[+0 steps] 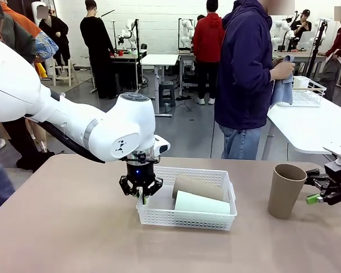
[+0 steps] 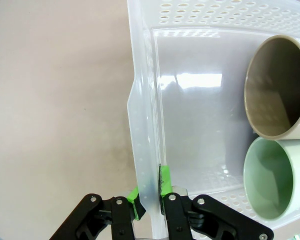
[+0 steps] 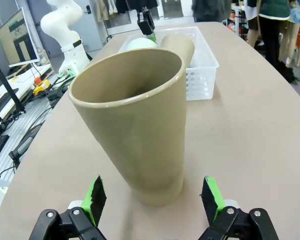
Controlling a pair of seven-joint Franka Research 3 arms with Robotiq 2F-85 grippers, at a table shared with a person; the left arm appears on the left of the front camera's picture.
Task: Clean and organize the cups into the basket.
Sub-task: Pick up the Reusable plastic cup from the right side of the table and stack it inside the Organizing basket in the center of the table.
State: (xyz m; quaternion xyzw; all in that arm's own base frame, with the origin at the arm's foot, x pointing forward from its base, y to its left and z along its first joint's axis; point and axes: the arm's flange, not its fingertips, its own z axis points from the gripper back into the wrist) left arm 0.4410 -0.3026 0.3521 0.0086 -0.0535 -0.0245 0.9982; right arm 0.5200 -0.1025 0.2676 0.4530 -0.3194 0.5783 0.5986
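Observation:
The white lattice basket sits mid-table. Inside it a tan cup and the mint cup lie on their sides, mouths toward the left wrist camera as the tan cup and the mint cup. My left gripper is shut on the basket's left wall, one green pad on each side of it. The second tan cup stands upright on the table at the right. My right gripper is open beside it, its green pads still short of the cup.
A person in a dark blue top stands beyond the table holding a cloth. A white wire basket rests on a white table behind at the right. Bare tabletop stretches left and in front of the basket.

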